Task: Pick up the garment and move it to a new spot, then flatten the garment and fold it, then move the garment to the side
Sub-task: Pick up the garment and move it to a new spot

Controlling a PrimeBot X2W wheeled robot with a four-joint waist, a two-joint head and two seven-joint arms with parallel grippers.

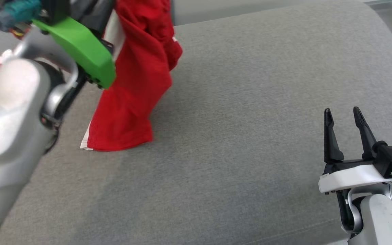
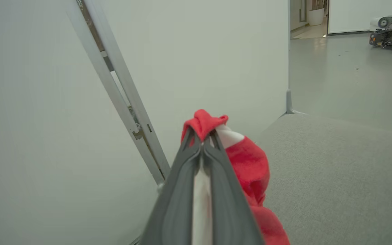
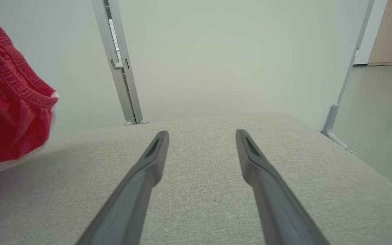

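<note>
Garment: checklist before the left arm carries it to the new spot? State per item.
1. Left gripper shut on garment: ok, red cloth is pinched at the fingertips.
2. Garment lifted off the grey cushion: ok, its lower hem hangs clear of it.
3. Right gripper open, holding nothing: ok.
4. Right gripper apart from the garment: ok, it is well off to the garment's right.
5. Which part of the garment is pinched: cannot tell, the fabric is bunched.
</note>
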